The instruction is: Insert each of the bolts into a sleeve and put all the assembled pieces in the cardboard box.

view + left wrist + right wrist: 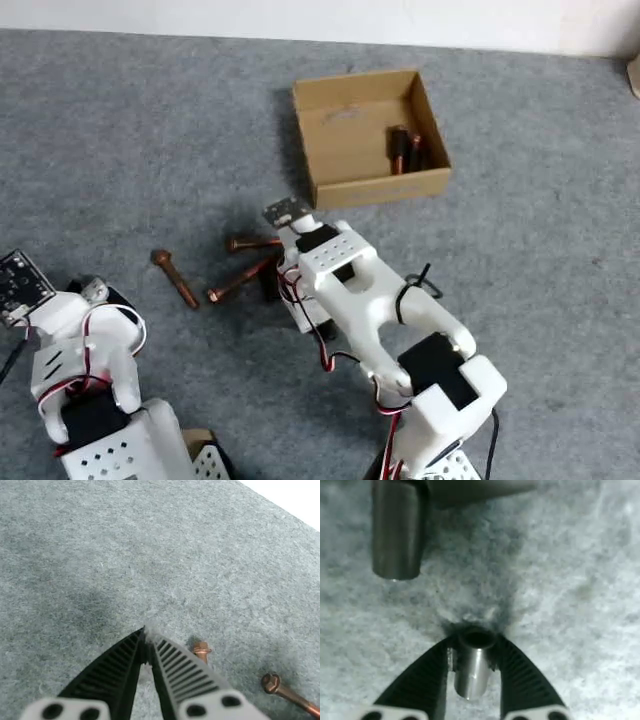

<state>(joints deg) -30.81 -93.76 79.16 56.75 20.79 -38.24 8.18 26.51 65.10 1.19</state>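
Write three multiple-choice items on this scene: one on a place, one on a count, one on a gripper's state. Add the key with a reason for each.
1. Where do the assembled pieces lie?
A. inside the cardboard box
B. scattered outside it
C. on top of an arm

2. How many loose bolts lie on the carpet in the high view?
A. one
B. three
C. five

3. What is the state of the right gripper?
A. open and empty
B. shut on a bolt
C. shut on a sleeve

Key:
1 A: the dark and copper pieces rest by the box's right wall.
2 B: three copper bolts lie apart on the carpet.
3 C: the fingers clamp a metal sleeve in the right wrist view.
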